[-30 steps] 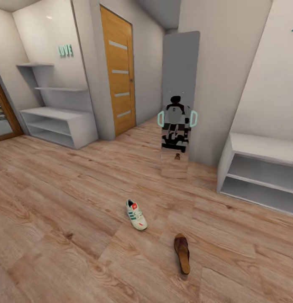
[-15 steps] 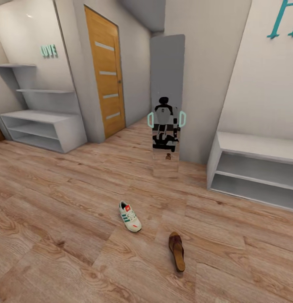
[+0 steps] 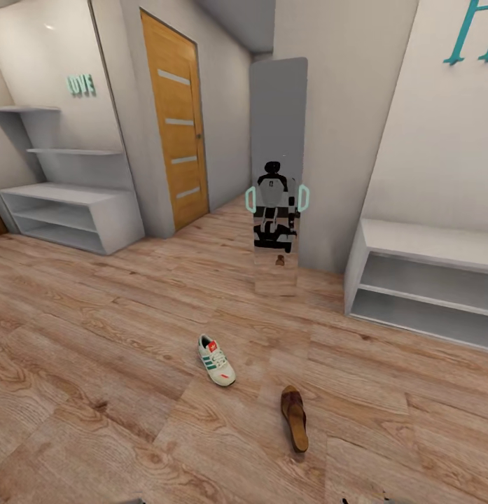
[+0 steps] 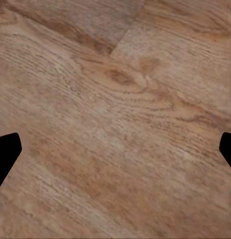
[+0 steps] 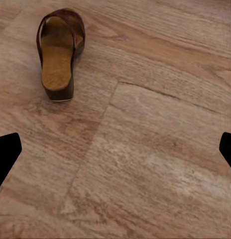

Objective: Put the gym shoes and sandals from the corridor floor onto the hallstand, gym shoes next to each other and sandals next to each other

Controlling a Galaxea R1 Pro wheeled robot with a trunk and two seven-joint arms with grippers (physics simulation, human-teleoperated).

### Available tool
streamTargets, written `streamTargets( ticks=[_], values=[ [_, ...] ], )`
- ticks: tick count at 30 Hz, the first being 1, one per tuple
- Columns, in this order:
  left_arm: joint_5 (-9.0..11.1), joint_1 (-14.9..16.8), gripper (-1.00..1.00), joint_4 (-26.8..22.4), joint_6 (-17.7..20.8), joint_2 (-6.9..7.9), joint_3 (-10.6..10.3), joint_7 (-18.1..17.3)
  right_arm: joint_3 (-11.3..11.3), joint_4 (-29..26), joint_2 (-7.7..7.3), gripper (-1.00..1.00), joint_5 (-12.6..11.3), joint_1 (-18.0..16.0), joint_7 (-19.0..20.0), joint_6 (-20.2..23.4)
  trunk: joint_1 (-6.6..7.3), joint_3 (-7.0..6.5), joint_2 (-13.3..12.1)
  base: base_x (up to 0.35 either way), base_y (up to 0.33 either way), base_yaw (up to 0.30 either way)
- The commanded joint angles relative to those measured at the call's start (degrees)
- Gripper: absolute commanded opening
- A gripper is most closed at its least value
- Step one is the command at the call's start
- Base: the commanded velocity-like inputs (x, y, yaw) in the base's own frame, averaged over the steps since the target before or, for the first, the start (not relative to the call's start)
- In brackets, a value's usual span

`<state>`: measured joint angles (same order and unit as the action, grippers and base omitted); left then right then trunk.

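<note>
Head view: approach step, one gym shoe (image 3: 216,360) and one sandal (image 3: 295,418) lying apart mid corridor floor (image 3: 96,350), hallstand (image 3: 68,210) far at left wall; both grippers spread wide, empty; next, reaching toward sandal.

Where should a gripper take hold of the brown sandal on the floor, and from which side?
Probably across the dark brown upper of the sandal, coming down from above. It lies flat on its sole on the floor, and the raised strap band is its widest graspable part.
</note>
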<state>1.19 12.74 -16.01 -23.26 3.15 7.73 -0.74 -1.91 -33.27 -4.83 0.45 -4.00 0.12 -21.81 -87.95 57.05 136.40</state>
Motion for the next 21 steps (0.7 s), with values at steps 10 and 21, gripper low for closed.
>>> streamTargets(
  ticks=[10,21],
  values=[
    [-0.08,9.47,1.00,-3.15,5.73,-0.62,-0.28,-0.12,0.17,-10.33,0.37,1.00,-0.03,-4.92,-0.13,7.10,0.01,0.05,0.02,0.000,0.000,0.000],
    [-0.05,16.23,1.00,-4.58,14.31,-0.85,-0.31,-0.22,0.23,-13.44,3.22,1.00,-0.15,-15.19,0.11,27.45,0.01,0.05,0.02,0.000,0.000,0.000]
  ],
)
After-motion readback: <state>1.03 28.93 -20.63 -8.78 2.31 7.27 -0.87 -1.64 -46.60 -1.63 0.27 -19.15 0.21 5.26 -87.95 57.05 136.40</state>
